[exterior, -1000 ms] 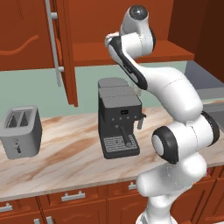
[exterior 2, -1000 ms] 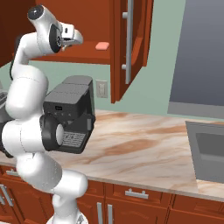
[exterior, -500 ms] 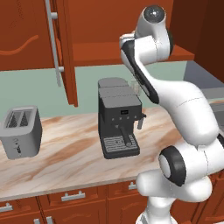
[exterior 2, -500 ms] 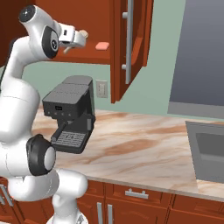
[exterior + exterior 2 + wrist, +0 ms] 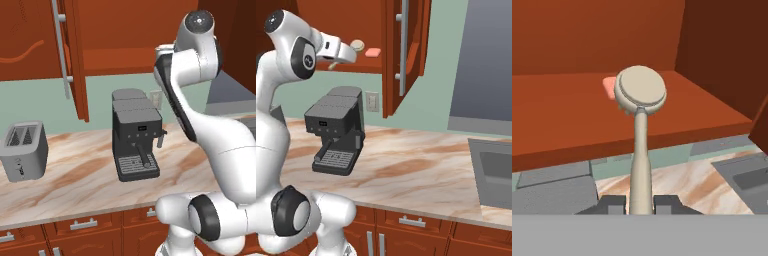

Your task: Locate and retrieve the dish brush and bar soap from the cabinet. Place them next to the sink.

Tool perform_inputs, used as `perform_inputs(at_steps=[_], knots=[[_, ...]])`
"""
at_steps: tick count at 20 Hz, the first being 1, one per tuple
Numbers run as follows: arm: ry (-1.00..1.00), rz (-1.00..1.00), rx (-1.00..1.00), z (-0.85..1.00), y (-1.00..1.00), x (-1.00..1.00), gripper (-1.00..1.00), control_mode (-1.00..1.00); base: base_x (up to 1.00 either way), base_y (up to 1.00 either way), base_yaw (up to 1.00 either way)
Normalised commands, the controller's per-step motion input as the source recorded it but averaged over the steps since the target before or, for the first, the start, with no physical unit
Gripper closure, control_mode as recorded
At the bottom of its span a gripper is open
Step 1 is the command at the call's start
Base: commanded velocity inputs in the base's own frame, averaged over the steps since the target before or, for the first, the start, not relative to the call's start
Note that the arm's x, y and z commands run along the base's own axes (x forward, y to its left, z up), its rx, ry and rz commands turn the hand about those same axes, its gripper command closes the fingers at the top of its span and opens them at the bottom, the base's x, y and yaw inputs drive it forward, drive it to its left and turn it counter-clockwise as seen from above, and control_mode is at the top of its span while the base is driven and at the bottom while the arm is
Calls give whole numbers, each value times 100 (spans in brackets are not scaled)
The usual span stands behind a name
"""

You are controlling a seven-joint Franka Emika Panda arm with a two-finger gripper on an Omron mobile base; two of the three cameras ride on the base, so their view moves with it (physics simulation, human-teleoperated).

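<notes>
Marbled beige-brown stone makes the worktop (image 5: 421, 170), which runs under a green wall and reddish-brown wall cupboards. On the worktop, toward its back edge, stands a dark grey espresso machine (image 5: 136, 134). A silver toaster (image 5: 23, 150) stands near the left end, well apart from the machine. The dark grey sink (image 5: 495, 172) is cut into the worktop at its right end.

Above the machine the cabinet (image 5: 366, 30) is open. Its tall door (image 5: 406, 50), with a long silver bar handle (image 5: 402, 47), is swung out toward the room. The pincer (image 5: 641, 205) is raised to the height of the cabinet shelf (image 5: 572, 117), in front of its front edge. Its two dark fingers are pressed together on the pale handle of the dish brush (image 5: 640, 95). The handle goes straight away from the fingers and the round cream head is at the far end, above the front part of the shelf. In the right base view the brush head (image 5: 357, 45) is just beside the bar soap (image 5: 373, 52). The pink bar soap (image 5: 610, 86) lies flat on the shelf, behind the brush head, partly hidden by it.
</notes>
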Motion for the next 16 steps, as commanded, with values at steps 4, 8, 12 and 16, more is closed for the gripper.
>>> perform_inputs(at_steps=[4,8,12,16], knots=[[-1,-8,0,-12,-28,-95,100,-100,0,0,0],[0,-6,0,-23,-20,-88,100,-100,0,0,0],[3,-2,0,-33,0,-51,100,-100,0,0,0],[6,-2,0,-44,0,-27,100,-100,0,0,0]])
